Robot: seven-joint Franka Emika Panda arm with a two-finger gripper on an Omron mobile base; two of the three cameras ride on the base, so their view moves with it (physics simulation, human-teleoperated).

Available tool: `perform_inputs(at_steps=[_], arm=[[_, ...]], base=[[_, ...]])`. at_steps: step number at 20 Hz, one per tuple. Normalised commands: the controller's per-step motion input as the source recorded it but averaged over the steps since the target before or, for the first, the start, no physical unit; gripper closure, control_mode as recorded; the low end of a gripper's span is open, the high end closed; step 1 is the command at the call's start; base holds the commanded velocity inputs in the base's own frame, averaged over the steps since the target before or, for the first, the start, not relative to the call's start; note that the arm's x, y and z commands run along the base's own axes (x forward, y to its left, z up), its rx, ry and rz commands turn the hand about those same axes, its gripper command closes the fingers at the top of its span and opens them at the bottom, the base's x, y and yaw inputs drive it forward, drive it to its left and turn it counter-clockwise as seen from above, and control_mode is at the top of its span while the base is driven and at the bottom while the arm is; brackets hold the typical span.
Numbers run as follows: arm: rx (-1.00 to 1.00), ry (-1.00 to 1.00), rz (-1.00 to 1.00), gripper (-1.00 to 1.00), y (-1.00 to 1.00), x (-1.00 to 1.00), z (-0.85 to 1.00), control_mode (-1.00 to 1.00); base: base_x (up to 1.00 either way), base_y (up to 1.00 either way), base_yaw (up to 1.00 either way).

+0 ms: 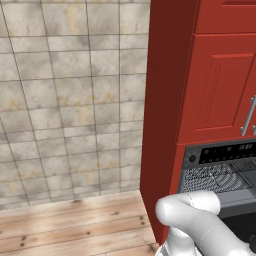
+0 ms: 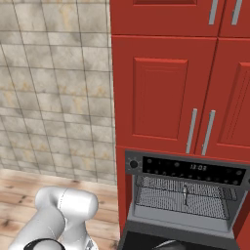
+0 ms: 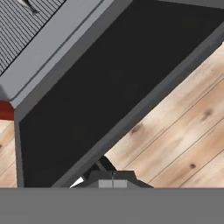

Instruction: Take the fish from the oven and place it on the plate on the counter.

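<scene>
The oven (image 2: 183,195) stood open, its dark door (image 3: 109,83) dropped flat, and the fish (image 2: 185,193) lay on the wire rack (image 2: 166,197) deep inside, near the middle of the cavity in the right base view. In the hand view the gripper (image 3: 113,183) sat pinched fully together with nothing in it, at six o'clock just off the door's front edge. Bare wooden floor (image 3: 175,144) spread toward three o'clock.

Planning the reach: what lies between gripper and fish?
In the hand view, the oven's open dark door lies between the shut gripper and the fish.
</scene>
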Motion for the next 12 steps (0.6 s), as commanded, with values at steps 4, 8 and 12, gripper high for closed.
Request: perform_inputs(at_steps=[4,8,12], arm=[[0.01,0.00,0.19,1.00,0.00,-0.13,0.88,-1.00],[0.02,-0.01,0.19,1.00,0.28,0.58,0.81,-1.00],[0.06,-0.11,0.23,1.00,0.28,0.85,0.76,-1.00]], base=[[0.00,0.00,0.00],[0.00,0.00,0.00],[0.00,0.00,0.00]])
